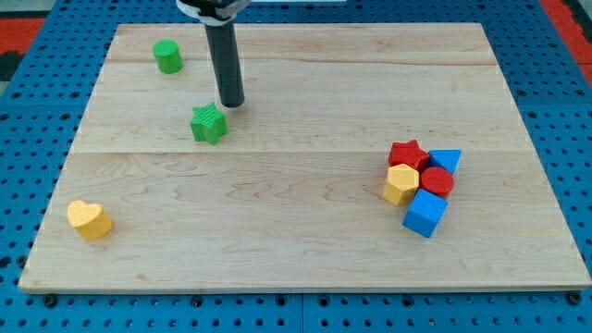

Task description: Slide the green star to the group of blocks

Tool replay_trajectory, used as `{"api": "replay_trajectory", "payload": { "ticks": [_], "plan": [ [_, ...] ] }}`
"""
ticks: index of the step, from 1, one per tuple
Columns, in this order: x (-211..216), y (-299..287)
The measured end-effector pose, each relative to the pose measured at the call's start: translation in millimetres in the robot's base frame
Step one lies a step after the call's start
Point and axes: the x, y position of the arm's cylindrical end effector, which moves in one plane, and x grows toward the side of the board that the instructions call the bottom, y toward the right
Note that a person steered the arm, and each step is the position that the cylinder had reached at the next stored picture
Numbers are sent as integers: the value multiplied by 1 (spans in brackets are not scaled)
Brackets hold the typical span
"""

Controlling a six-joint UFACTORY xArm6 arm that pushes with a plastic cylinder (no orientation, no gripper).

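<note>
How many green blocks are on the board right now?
2. The green star block sits just below-left of my tip, near the view's top left. The green cylinder block stands farther up and left, near the wooden board edge. None appear hidden.

The counter is pale, smooth wood with visible grain running in 3 planks. The rod looks like matt dark metal or plastic. The green star and other blocks look matt, evenly painted.
</note>
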Motion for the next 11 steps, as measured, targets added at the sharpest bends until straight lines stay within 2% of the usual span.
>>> {"api": "replay_trajectory", "payload": {
  "ticks": [1,2,3,5,7,8,9,10,11],
  "plan": [
    [-15,-12],
    [-18,-50],
    [14,-92],
    [39,121],
    [36,39],
    [76,66],
    [97,153],
    [106,134],
    [60,92]
  ]
}}
